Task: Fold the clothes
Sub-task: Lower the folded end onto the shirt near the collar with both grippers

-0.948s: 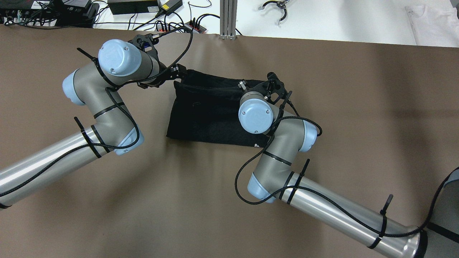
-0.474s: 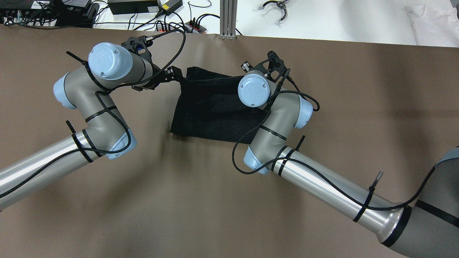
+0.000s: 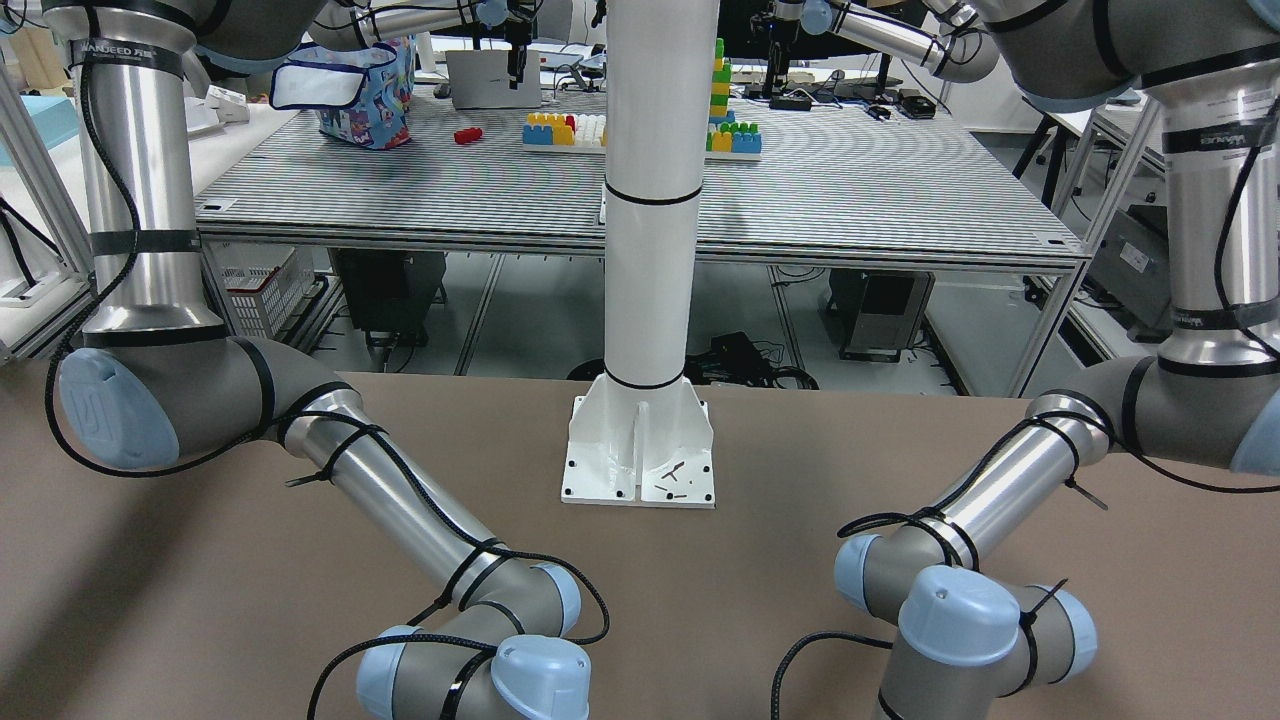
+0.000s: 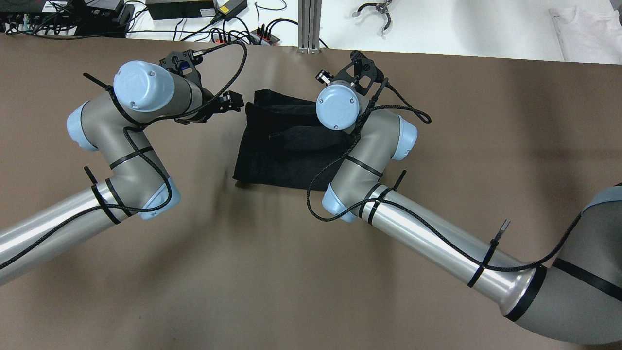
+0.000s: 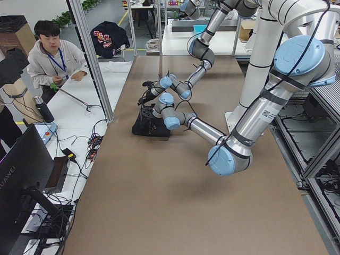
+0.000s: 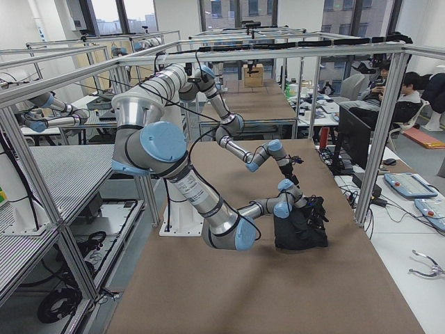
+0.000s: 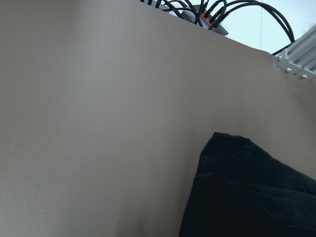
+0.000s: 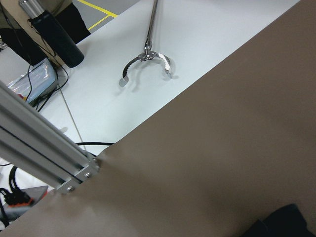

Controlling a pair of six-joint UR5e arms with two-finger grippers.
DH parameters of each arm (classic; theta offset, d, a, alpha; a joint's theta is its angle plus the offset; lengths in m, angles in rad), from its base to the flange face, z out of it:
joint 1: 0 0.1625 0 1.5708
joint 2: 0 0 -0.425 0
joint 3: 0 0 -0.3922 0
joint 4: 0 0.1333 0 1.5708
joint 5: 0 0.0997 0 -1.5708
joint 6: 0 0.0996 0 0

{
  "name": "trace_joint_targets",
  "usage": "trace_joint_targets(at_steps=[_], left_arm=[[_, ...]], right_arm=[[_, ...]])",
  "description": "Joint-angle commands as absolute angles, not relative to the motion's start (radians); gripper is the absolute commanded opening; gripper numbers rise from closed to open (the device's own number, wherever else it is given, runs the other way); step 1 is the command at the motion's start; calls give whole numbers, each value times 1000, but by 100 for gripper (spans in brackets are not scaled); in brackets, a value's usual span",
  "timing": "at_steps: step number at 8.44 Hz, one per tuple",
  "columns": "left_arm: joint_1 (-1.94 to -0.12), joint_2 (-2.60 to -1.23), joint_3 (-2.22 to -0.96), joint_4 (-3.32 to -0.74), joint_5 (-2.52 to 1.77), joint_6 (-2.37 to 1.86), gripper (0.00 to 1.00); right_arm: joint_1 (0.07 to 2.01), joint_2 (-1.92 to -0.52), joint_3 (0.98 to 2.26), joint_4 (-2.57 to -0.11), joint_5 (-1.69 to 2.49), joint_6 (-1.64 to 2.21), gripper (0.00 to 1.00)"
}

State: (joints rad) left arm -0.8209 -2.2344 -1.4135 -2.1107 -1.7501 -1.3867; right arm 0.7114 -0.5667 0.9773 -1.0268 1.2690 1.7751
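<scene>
Lying bunched at the far middle of 1 brown table (image 4: 272, 272), 1 black cloth (image 4: 277, 150) sits between 2 arms. The left gripper (image 4: 232, 100) hovers just beside its far-left corner. The right gripper (image 5: 142, 99) seems above its far edge. The left holds nothing; I cannot tell either's finger spread, or the right's hold. Metal-framed lab benches surround.

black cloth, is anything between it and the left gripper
Nothing visible does. In the overhead view the left gripper sits close beside the far left corner of the black cloth, with at most a sliver of bare table between them.
</scene>
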Motion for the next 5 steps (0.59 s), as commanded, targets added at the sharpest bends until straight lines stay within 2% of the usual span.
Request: trace_joint_targets(at_steps=[1, 4, 5], left_arm=[[-821, -2192, -1465, -2109, -1752, -1387, 100], [-819, -2192, -1465, -2109, -1755, -1387, 100], [-819, -2194, -1465, -2109, -1755, -1387, 100]], right_arm=[[712, -587, 1087, -1034, 1333, 1766, 90], [622, -656, 1118, -1034, 1325, 1868, 81], [605, -707, 1167, -1035, 1325, 1876, 79]])
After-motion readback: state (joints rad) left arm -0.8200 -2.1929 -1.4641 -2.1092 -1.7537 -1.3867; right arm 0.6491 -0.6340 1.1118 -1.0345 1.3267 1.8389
